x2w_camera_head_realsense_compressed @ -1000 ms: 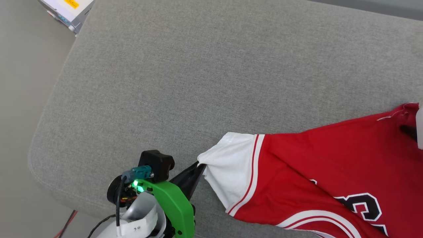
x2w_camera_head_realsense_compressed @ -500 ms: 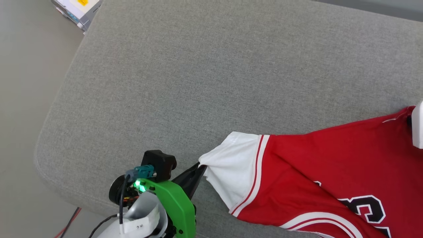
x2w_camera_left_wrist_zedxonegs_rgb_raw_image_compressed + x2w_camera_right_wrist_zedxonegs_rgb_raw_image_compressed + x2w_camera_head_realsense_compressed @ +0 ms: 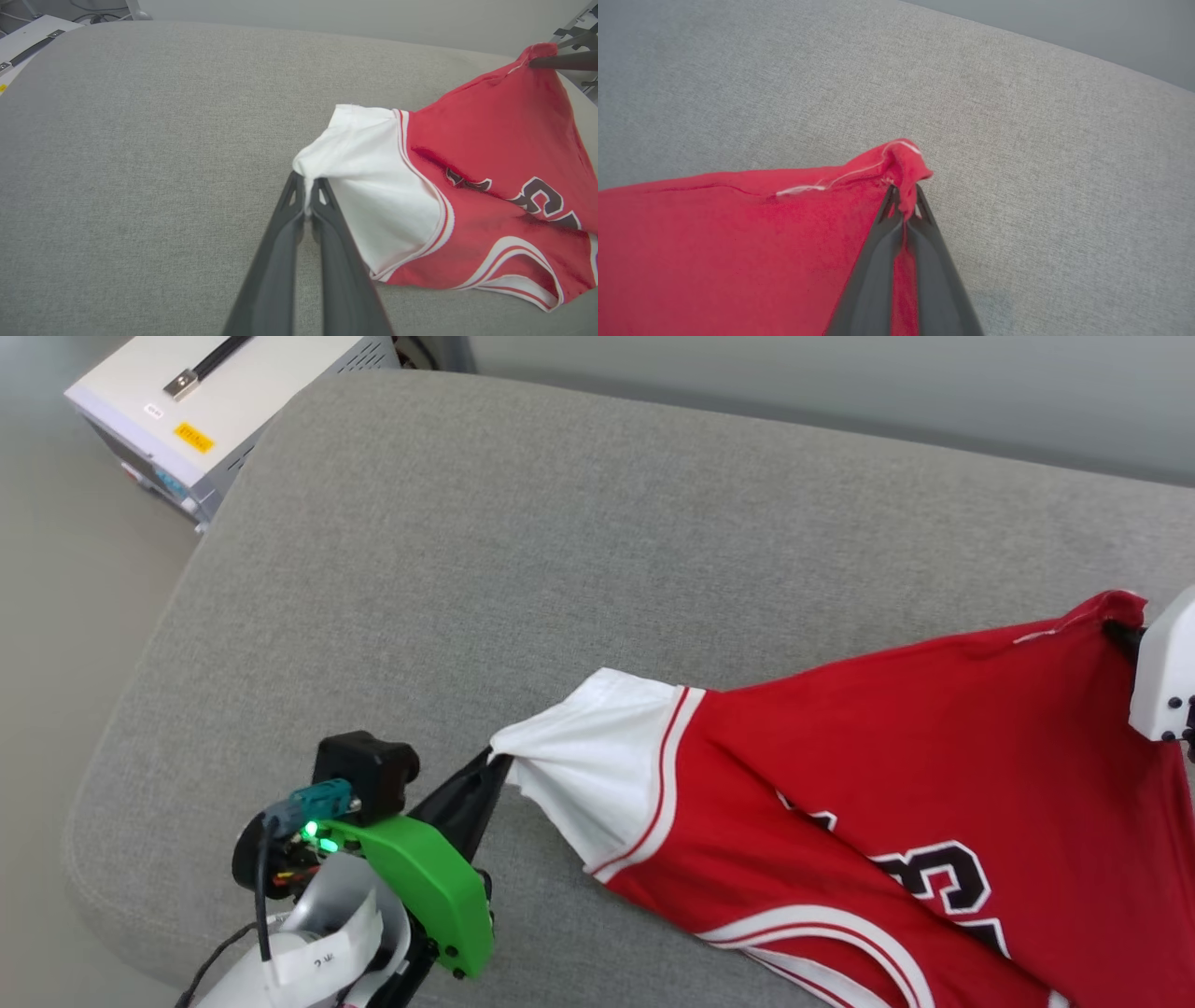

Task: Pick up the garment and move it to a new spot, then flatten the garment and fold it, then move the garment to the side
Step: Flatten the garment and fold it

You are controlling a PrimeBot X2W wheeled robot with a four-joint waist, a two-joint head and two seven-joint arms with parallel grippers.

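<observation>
Garment: a red jersey (image 3: 887, 756) (image 3: 490, 140) (image 3: 714, 242) lies across the 3-to-5 o'clock part of the head view, on the cushion. It is pulled out between the two pincers, with a long crease running from near the sleeve trim down to the lower right.
Left pincer: it (image 3: 495, 767) (image 3: 306, 186) sits at 7 o'clock in the head view, fingers pointing toward 1 o'clock. The fingers are pressed together on the tip of the sleeve, and white cloth is pinched between them in the left wrist view.
Right pincer: it (image 3: 1117, 631) (image 3: 903, 193) (image 3: 537, 63) sits at the 3 o'clock edge of the head view, under a white housing. It is clamped on a red corner of the garment, which bunches into a small peak with white stitching above the fingertips.
Sleeve: it (image 3: 597, 756) (image 3: 369, 158) is white with red-and-white striped trim, and forms the garment's 9 o'clock end, drawn to a point at the left pincer.
Number: black digits edged in white (image 3: 934, 877) (image 3: 542, 198) show at 4 o'clock and are partly lost in a fold.
Cushion: grey woven fabric (image 3: 467, 569) (image 3: 140, 140) (image 3: 1041, 116), with a rounded corner at 8 o'clock in the head view.
Box: a pale case with a dark handle and a yellow label (image 3: 205, 401) stands at 11 o'clock, just beside the cushion, on the floor (image 3: 56, 616).
</observation>
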